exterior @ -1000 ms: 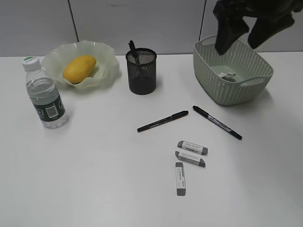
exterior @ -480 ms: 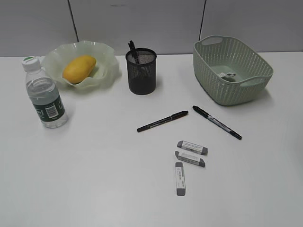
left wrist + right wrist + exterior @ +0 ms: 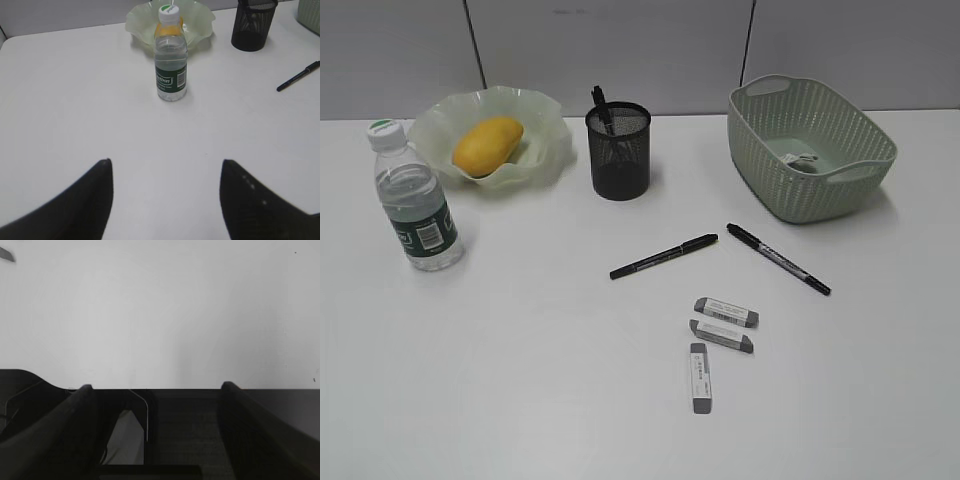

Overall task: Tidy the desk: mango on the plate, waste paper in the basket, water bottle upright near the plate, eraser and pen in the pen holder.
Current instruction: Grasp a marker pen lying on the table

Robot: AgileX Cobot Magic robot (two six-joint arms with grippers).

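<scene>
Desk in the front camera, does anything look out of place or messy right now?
Yes. Two pens and three erasers lie loose on the desk, not in the pen holder. The mango sits on the plate and the water bottle stands upright. Nothing looks spilled or damaged.

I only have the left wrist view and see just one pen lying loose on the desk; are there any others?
Observer: Yes. The exterior view shows a second pen lying just right of the first pen.
Operator: Thank you. Are any erasers out?
Observer: Three erasers lie on the desk, in front of the pens.
Operator: Is the waste paper in the basket?
Observer: Yes, the waste paper lies inside the basket.
</scene>
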